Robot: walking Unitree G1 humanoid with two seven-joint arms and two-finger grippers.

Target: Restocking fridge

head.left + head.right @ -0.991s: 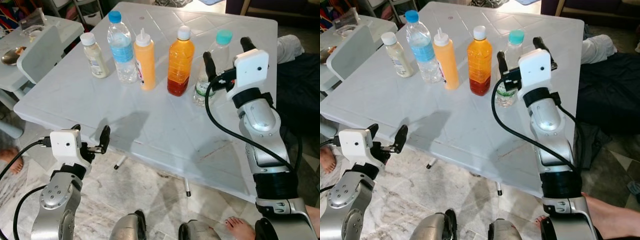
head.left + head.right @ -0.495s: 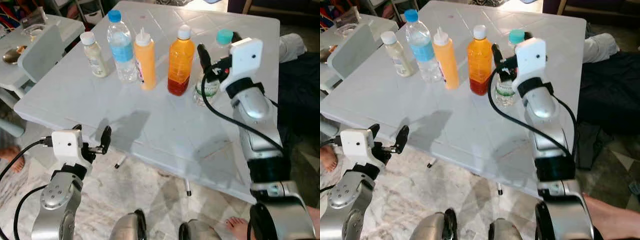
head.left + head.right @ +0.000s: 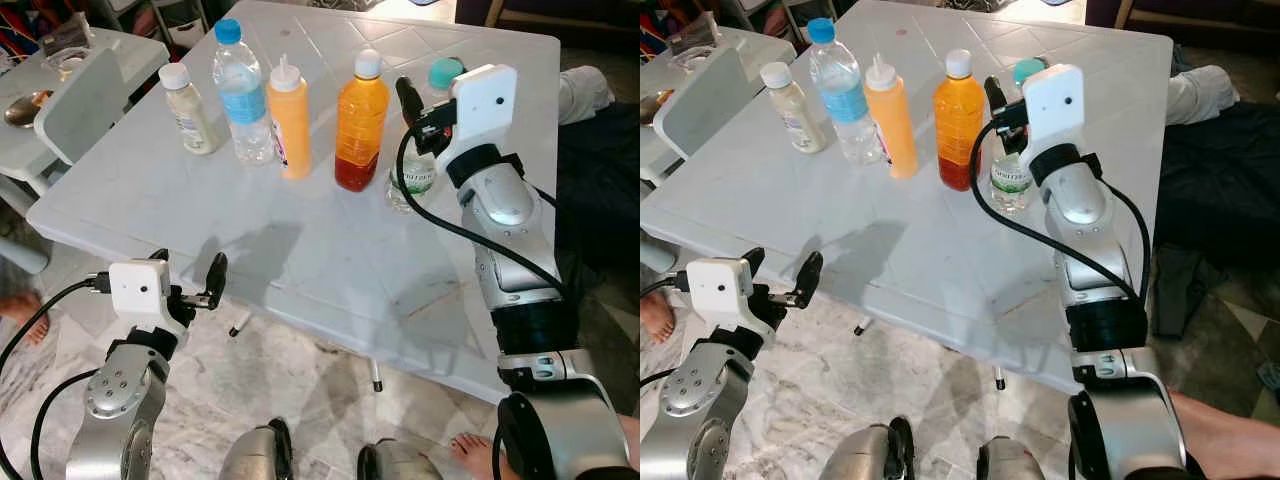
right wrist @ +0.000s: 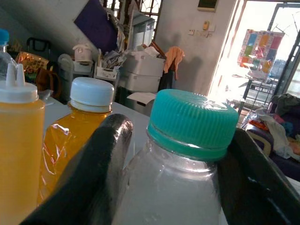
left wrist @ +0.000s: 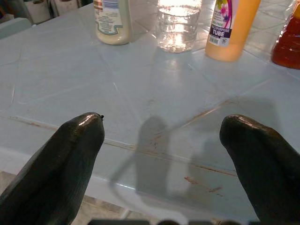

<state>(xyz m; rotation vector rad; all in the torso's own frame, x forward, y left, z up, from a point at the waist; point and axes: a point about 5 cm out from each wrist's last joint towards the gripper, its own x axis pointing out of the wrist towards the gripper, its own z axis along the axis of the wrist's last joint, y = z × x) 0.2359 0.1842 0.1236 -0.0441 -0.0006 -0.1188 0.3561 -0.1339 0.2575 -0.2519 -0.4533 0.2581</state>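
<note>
Five bottles stand in a row on the white table (image 3: 300,260): a cream sauce bottle (image 3: 190,115), a blue-capped water bottle (image 3: 243,100), a yellow squeeze bottle (image 3: 290,120), an orange juice bottle (image 3: 360,125) and a clear teal-capped bottle (image 3: 412,180). My right gripper (image 3: 430,85) is open at the neck of the teal-capped bottle (image 4: 187,140), one finger on each side. The orange juice bottle (image 4: 79,136) stands right beside one finger. Low in front of the table's near edge, my left gripper (image 3: 188,268) is open and holds nothing.
A smaller white table with a bowl (image 3: 20,108) and a pale chair (image 3: 75,110) stands at the far left. A person's bare foot (image 3: 20,320) is on the floor at left, another (image 3: 480,455) near my right side. Dark cloth (image 3: 600,170) lies right of the table.
My right gripper has moved left from beside the teal-capped bottle, and its fingers now stand on both sides of the bottle's neck. The left arm has barely shifted.
</note>
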